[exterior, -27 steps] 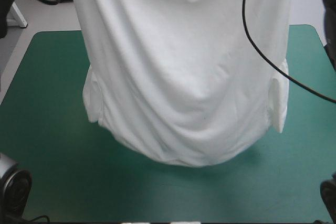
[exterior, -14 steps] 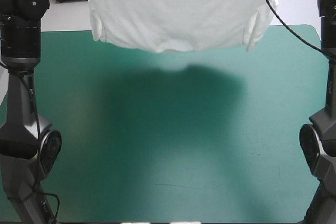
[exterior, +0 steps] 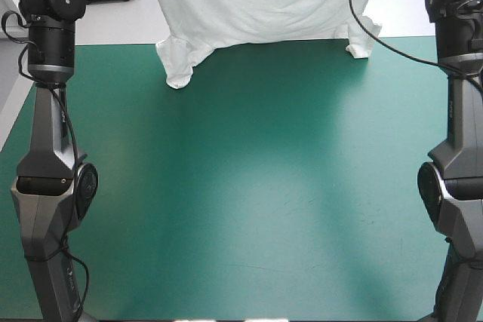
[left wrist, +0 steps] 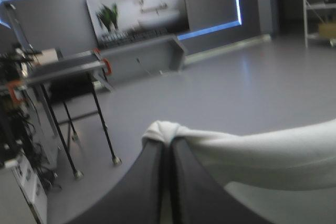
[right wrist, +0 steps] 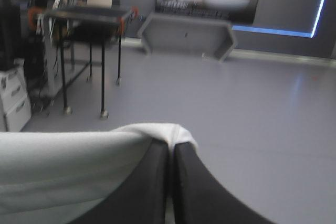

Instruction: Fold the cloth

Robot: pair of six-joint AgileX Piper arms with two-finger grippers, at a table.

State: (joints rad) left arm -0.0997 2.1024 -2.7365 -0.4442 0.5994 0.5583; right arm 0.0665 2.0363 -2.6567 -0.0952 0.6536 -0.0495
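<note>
The white T-shirt (exterior: 264, 1) hangs stretched wide above the table's far edge, its sleeves (exterior: 179, 65) dangling lowest on the teal-green cover. Both arms are raised, and their grippers are out of the high view past its top. In the left wrist view my left gripper (left wrist: 168, 140) is shut on the T-shirt (left wrist: 262, 153), a bunched corner at the fingertips and the cloth running off to one side. My right gripper (right wrist: 172, 142) is likewise shut on the T-shirt (right wrist: 68, 156), which runs off toward the other arm.
The teal-green table (exterior: 241, 186) lies bare between the left arm (exterior: 53, 35) and the right arm (exterior: 456, 5). The right arm's black cable (exterior: 377, 35) crosses in front of the shirt's right side.
The T-shirt has swung away from the camera toward the far edge, uncovering the table. Both arms have come into view at the sides.
</note>
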